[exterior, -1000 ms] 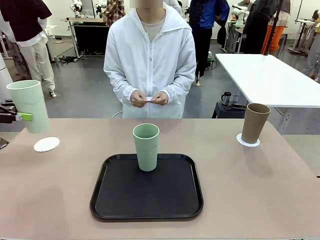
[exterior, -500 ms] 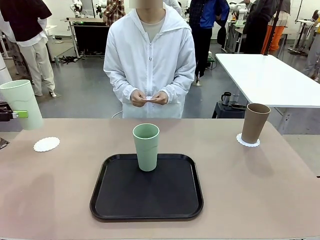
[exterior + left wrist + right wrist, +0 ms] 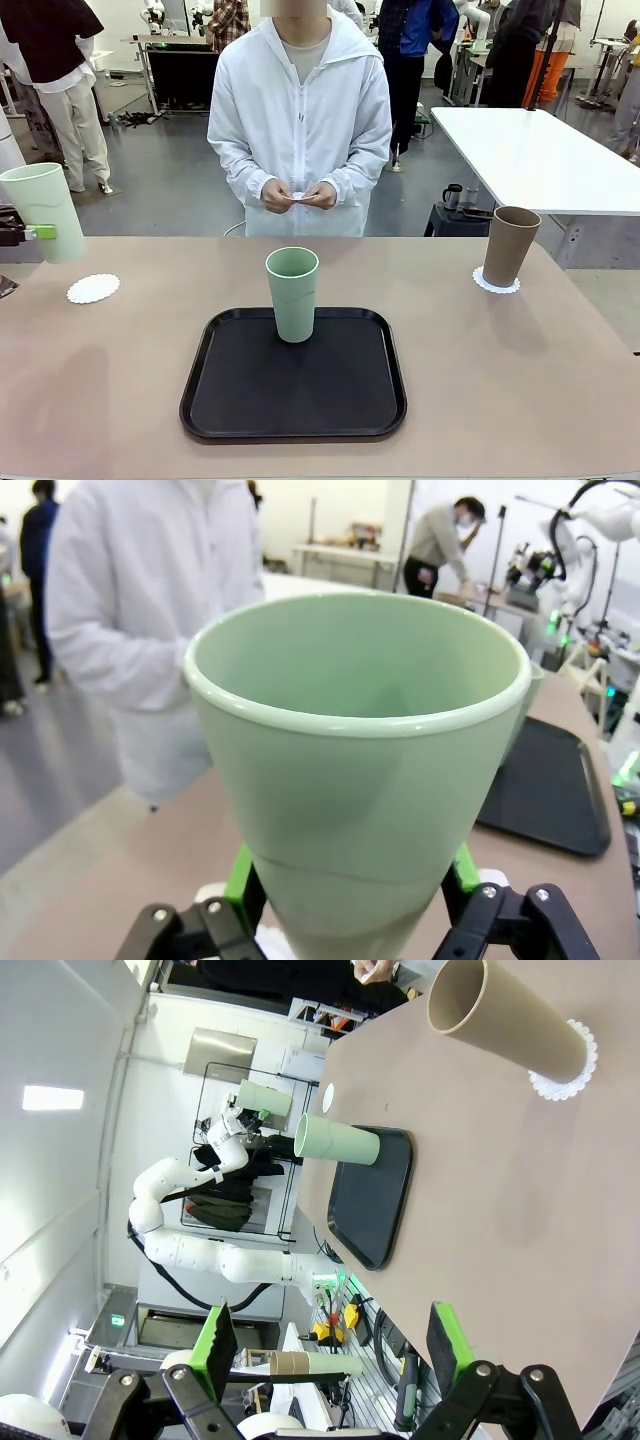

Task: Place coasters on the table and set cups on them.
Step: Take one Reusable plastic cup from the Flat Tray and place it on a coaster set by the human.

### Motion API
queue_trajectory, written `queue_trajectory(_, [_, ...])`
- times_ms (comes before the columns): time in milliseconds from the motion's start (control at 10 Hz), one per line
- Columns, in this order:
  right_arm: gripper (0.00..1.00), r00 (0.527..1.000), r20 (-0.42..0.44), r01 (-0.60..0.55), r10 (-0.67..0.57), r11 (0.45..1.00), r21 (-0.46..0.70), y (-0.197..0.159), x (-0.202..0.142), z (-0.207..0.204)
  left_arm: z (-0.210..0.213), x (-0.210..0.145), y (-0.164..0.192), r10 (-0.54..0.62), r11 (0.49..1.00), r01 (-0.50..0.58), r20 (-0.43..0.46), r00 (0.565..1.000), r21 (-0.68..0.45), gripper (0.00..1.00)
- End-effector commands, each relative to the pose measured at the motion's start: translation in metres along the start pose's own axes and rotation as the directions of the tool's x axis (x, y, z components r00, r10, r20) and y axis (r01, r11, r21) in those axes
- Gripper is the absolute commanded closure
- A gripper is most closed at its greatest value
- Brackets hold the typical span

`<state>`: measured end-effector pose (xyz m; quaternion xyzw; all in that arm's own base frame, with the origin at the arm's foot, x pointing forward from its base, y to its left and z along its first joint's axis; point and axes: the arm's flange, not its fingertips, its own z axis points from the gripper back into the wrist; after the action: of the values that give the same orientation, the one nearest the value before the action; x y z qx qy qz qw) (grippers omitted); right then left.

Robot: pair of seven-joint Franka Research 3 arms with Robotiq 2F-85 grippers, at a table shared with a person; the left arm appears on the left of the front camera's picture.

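My left gripper [image 3: 38, 233] is shut on a pale green cup [image 3: 42, 200], held upright above the table's [image 3: 520, 380] far left edge. In the left wrist view the cup [image 3: 360, 750] sits between the green pads of my left gripper [image 3: 350, 905]. A white coaster [image 3: 93, 288] lies on the table just right of and below that cup. A second green cup [image 3: 292, 293] stands on the black tray [image 3: 300, 400]. The brown cup [image 3: 510, 245] stands on a coaster [image 3: 496, 285] at the right. The person's hands hold another coaster [image 3: 298, 197]. My right gripper [image 3: 330, 1350] is open, well back from the brown cup [image 3: 510, 1020].
The person stands at the far side, mid-table. A white rectangular table [image 3: 540, 150] stands behind at the right. In the right wrist view the tray [image 3: 370, 1210] lies mid-table, with bare tabletop between it and the brown cup.
The held green cup has shifted a little to the left. Everything else stays in place.
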<state>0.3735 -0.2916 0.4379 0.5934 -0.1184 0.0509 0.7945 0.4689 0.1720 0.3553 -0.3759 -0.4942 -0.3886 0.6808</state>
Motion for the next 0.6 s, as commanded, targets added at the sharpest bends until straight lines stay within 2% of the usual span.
queue_trajectory(0, [0.0, 1.0, 0.001, -0.001, 0.001, 1.0, -0.005, 0.001, 0.0, -0.001, -0.015, -0.019, 0.025, -0.075, 0.996, 0.074, -0.021, 0.997, -0.05, 0.15])
queue_trajectory(500, [0.0, 1.0, 0.001, -0.001, 0.001, 1.0, -0.005, 0.001, 0.0, -0.001, -0.025, -0.058, 0.058, -0.123, 0.989, 0.119, -0.04, 0.992, -0.088, 0.15])
